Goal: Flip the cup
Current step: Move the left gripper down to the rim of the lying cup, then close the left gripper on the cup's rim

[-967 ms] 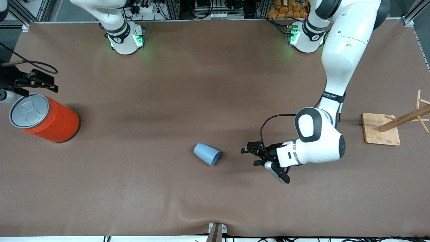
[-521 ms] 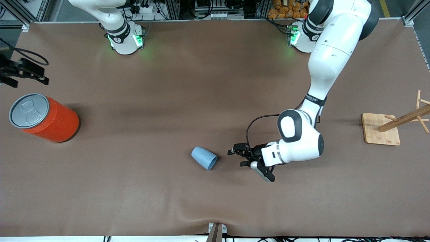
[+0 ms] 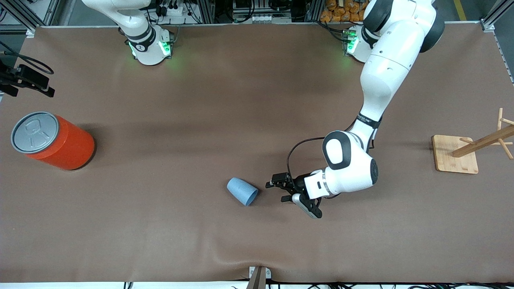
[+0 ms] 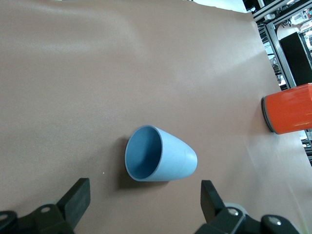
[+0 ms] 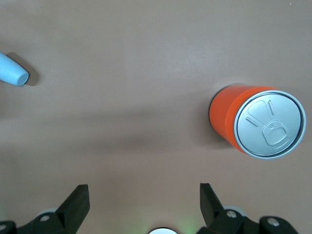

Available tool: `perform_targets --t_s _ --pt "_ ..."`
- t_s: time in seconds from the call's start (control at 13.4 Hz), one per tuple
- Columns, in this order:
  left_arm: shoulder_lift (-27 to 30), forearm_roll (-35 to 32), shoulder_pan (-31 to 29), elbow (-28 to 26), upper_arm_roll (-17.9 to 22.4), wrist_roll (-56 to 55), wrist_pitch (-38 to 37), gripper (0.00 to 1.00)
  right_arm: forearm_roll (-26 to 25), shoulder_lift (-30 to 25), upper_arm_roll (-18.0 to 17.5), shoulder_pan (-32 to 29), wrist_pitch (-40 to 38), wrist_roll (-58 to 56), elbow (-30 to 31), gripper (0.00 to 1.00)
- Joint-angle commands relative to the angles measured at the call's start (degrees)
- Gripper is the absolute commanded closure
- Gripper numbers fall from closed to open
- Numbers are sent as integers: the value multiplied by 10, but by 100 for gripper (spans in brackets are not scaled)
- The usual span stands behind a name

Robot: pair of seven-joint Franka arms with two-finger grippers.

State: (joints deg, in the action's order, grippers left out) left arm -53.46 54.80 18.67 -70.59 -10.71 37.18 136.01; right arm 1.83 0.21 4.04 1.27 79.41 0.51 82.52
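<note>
Your cup (image 3: 242,191) lies on its side mid-table, mouth facing the left gripper (image 3: 280,192), whose jaws stand wide and empty just beside it. A nudge to the rounded wall could roll it away (nothing braces it). The right gripper (image 3: 25,80), also wide, waits near the orange can (image 3: 52,141).

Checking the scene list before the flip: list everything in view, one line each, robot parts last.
cup: one, light blue, lying on its side mid-table, nearer the front camera than the orange can.
orange can: one, orange with a grey pull-tab lid, upright at the right arm's end of the table.
wooden rack: one, pale wood, on a square base at the left arm's end.
table: one, brown cover.
left hand: one, black fingers, open, low beside the cup's mouth, not touching it.
right hand: one, black, open, waiting up above the table near the orange can.
</note>
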Motion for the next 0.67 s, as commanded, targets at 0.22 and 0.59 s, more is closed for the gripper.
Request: perform_targets --t_s 0.22,0.59 --pt "-53 49 28 59 -4 3 33 0 -12 -5 -1 -19 5 8 18 0" --pt "-96 56 51 119 -4 3 57 0 -11 -5 -3 -21 7 9 16 0"
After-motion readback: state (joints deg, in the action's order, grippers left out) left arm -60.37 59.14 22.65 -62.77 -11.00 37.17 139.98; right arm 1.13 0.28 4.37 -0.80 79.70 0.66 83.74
